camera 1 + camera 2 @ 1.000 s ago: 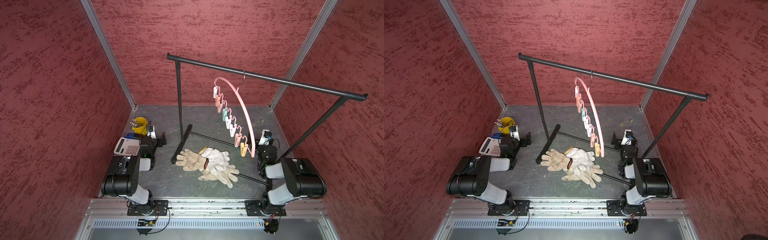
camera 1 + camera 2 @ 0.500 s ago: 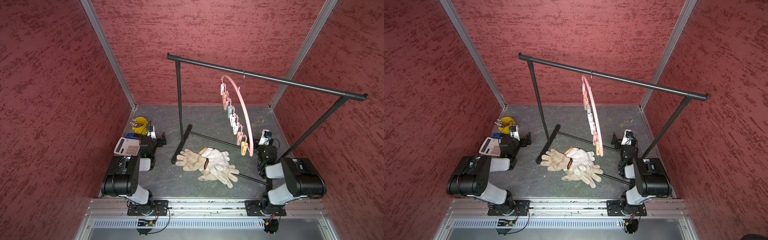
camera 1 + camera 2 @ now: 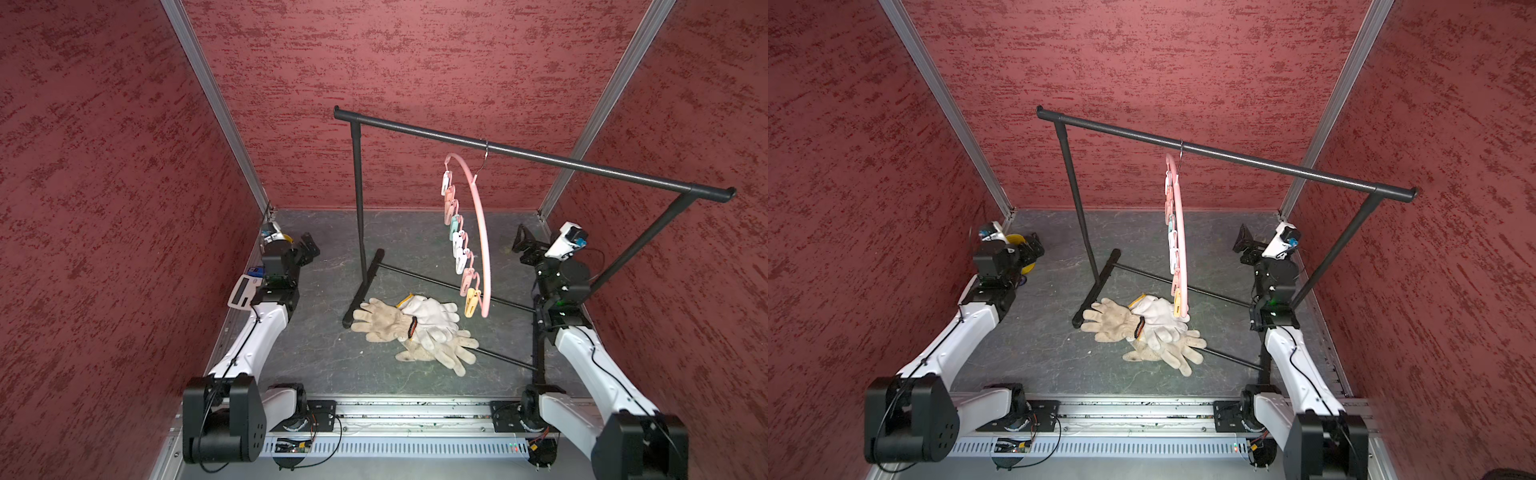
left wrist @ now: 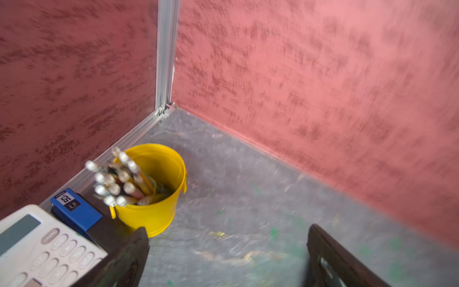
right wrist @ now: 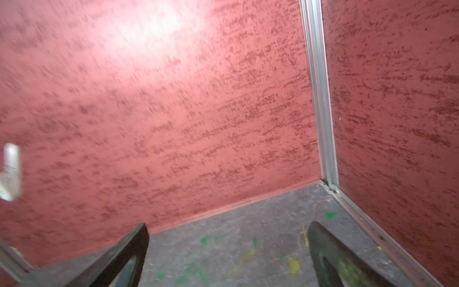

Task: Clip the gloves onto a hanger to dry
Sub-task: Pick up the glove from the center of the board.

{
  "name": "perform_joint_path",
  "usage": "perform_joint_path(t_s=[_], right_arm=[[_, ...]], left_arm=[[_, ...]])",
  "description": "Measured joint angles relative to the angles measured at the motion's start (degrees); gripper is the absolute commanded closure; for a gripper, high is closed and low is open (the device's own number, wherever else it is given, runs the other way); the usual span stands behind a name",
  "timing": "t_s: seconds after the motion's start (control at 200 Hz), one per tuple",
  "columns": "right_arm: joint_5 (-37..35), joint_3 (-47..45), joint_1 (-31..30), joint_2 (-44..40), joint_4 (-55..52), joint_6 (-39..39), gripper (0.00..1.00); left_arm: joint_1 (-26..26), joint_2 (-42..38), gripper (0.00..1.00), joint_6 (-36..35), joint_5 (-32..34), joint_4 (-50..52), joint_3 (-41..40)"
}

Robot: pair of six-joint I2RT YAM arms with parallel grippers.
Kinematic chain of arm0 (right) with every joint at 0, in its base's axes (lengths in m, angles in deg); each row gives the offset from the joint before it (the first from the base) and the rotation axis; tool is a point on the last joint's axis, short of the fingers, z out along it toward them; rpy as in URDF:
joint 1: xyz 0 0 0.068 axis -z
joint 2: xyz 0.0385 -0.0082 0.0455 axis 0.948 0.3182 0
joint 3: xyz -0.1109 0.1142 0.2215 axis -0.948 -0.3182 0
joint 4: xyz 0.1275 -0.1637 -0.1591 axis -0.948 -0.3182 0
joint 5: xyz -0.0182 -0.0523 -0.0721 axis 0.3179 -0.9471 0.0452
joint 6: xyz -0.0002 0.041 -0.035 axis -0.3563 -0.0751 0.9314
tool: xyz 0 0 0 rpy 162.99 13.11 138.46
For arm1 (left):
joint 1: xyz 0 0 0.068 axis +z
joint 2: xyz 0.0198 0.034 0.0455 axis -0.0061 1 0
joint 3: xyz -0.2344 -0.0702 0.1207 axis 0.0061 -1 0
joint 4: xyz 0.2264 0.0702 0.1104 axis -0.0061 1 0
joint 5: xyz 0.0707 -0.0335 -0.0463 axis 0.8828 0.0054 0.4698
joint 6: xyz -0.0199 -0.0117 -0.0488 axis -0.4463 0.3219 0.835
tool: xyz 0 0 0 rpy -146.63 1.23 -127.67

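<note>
The gloves [image 3: 415, 328] lie in a loose pile on the grey table [image 3: 316, 353], just toward 6 o'clock from its middle in both top views. A cream one with a dark red-black cuff [image 3: 378, 322] is on the pile's 9 o'clock side. A whiter one with a yellow cuff edge [image 3: 432, 316] overlaps it, and more cream ones [image 3: 449, 353] spread toward 5 o'clock. There a thin base rod of the black rack [image 3: 582, 163] seems to pass under them. The pink hanger [image 3: 483, 232] hangs by its metal hook [image 3: 484, 156] from the rack's top rail, above the table toward 2 o'clock from the pile and apart from it. Its row of pastel pegs [image 3: 457, 237] runs down the arch to a yellow peg [image 3: 471, 301] at the low end. The left gripper [image 3: 305, 249] sits near the 10 o'clock corner of the table. In its wrist view the dark fingers [image 4: 131, 256] stand wide apart over bare table with nothing between them. One finger is just beside a yellow bucket [image 4: 154, 206] of pen-like sticks [image 4: 116, 179], with a blue stapler-like box [image 4: 74, 211] and a white calculator [image 4: 37, 248] next to it. The right gripper [image 3: 524, 243] is near the 2 o'clock corner. Its fingers [image 5: 124, 253] are likewise spread wide and hold nothing, facing the corner where the red walls meet. Both arms are well apart from the gloves and the hanger.
</note>
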Motion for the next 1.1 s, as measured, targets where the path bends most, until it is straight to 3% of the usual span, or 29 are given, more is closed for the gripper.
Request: perform_joint_path(t_s=[0.095, 0.19, 0.416, 0.631, 0.847, 1.102], right_arm=[[4.3, -1.6, 0.1, -6.9, -5.1, -5.7, 0.08], [7.8, -2.8, 0.1, -10.1, -11.2, -10.2, 0.14], [15.3, -3.3, -0.1, -9.4, -25.4, -15.6, 0.3], [18.5, -3.7, -3.0, -8.3, -36.3, -16.1, 0.34], [19.1, -5.3, -10.2, -6.3, -44.3, -16.3, 0.39], [17.2, -2.8, -26.0, 4.2, -49.9, -15.6, 0.39]], left_arm=[[1.5, -5.2, 0.0, 4.7, -3.0, 5.6, -1.3], [-1.6, -10.6, 0.0, 6.4, -4.6, 11.1, -4.5], [-19.0, -17.8, 0.0, 1.6, -0.6, 21.4, -4.2], [-34.5, -18.5, 0.0, -6.7, 5.2, 28.3, -2.0], [-45.3, -14.9, 0.0, -14.6, 6.3, 32.7, 0.0], [-47.8, -11.9, 0.0, -16.0, 3.4, 35.7, 1.0]])
